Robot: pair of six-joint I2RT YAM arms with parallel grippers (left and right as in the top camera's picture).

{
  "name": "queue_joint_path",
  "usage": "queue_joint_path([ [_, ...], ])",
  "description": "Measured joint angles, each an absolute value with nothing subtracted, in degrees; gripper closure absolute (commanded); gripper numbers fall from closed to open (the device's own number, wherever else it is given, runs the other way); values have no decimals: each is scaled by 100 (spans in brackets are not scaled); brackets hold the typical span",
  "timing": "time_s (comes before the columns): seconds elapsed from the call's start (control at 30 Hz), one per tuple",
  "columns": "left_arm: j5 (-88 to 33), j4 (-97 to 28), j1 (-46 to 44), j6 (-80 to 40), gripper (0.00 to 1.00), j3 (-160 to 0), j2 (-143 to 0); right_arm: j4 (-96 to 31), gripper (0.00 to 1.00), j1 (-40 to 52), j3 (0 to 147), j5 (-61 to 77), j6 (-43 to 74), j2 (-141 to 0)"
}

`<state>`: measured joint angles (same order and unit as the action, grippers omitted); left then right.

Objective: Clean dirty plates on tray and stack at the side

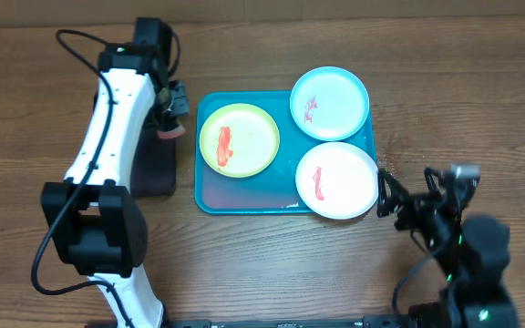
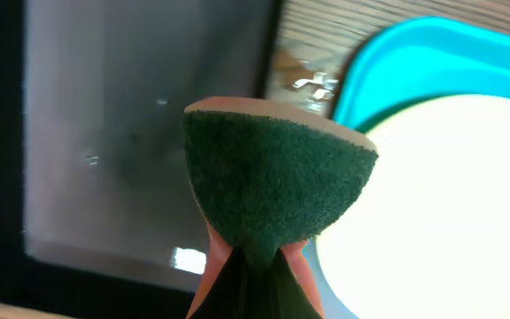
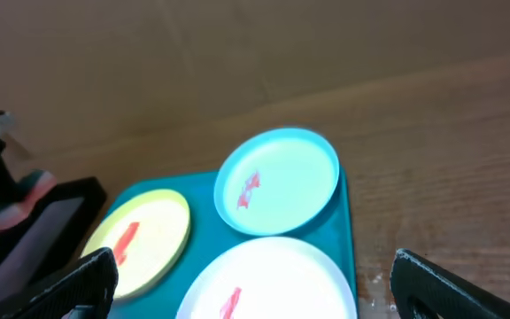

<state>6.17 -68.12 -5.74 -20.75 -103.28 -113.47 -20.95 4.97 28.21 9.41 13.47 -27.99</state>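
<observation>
left claw (image 1: 173, 107): mine, pinched shut on the scouring sponge (image 2: 273, 177), green pad facing out; hangs over the black tray (image 1: 153, 169)
right claw (image 3: 253, 266): spread wide, nothing in it, on the worktop (image 1: 445, 82) side, just off the tray's right rim
turquoise tray (image 1: 244, 202): mid worktop, all three plates on it, none stacked aside yet
yellow-green plate (image 1: 239, 138): tray's left half, red smear running 12-to-6 in the overhead view
light blue plate (image 1: 329, 102): tray's top right, smeared
white plate (image 1: 336, 179): tray's bottom right, smeared, about 9 o'clock from right claw
key relation: yellow-green plate lies near 4 o'clock from left claw, apart; left arm clearly nearer
step, my guess: carry sponge over, wipe along the smear
</observation>
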Motion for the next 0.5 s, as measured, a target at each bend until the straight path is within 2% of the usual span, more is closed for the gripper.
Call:
queue_joint_path([
  [0.2,565,-6801,-1039,-2075,96,-10381,-11347,-3334,0,497,4991,1205,1306,-5194],
  [0.37,224,-6770,-1240,-1890,96,-10390,-11347,-3385,0,495,6117,1837,1284,-6558],
  [0.5,-113,-6768,-1280,-1756,96,-10390,-11347,-2783,12,499,6370,2665,1275,-7231],
])
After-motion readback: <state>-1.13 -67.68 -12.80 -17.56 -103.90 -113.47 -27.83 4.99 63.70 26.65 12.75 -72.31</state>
